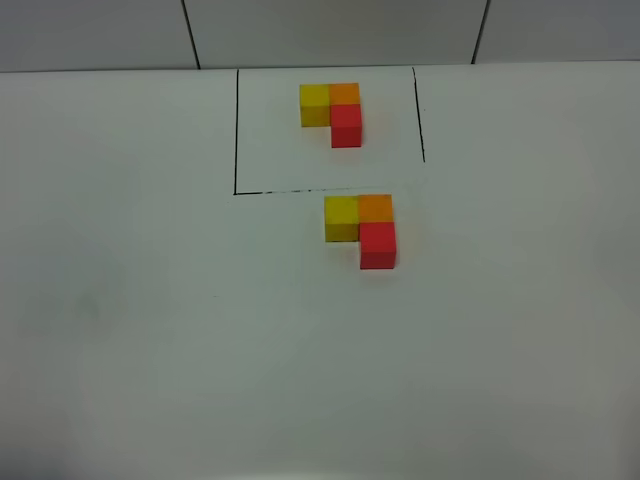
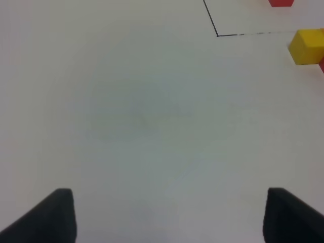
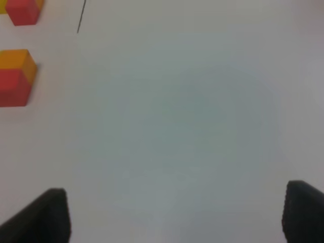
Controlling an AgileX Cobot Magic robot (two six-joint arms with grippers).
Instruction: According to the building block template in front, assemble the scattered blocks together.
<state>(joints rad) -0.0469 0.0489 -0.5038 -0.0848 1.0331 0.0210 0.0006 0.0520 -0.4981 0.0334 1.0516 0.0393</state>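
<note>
Your left pincer point(image 2: 167, 215) and right pincer point(image 3: 177, 215) both gape wide, empty, over bare bench point(image 1: 150, 330). Assembled yellow-orange-red blocks point(image 1: 361, 231) sit well ahead, between them, just outside the outlined template point(image 1: 331, 114).

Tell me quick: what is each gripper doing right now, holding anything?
Left gripper: open, holding nothing, over bare table.
Right gripper: open, holding nothing, over bare table.

Left gripper point(image 2: 169, 215) and right gripper point(image 3: 177, 215), jaws spread wide, nothing between them
</note>
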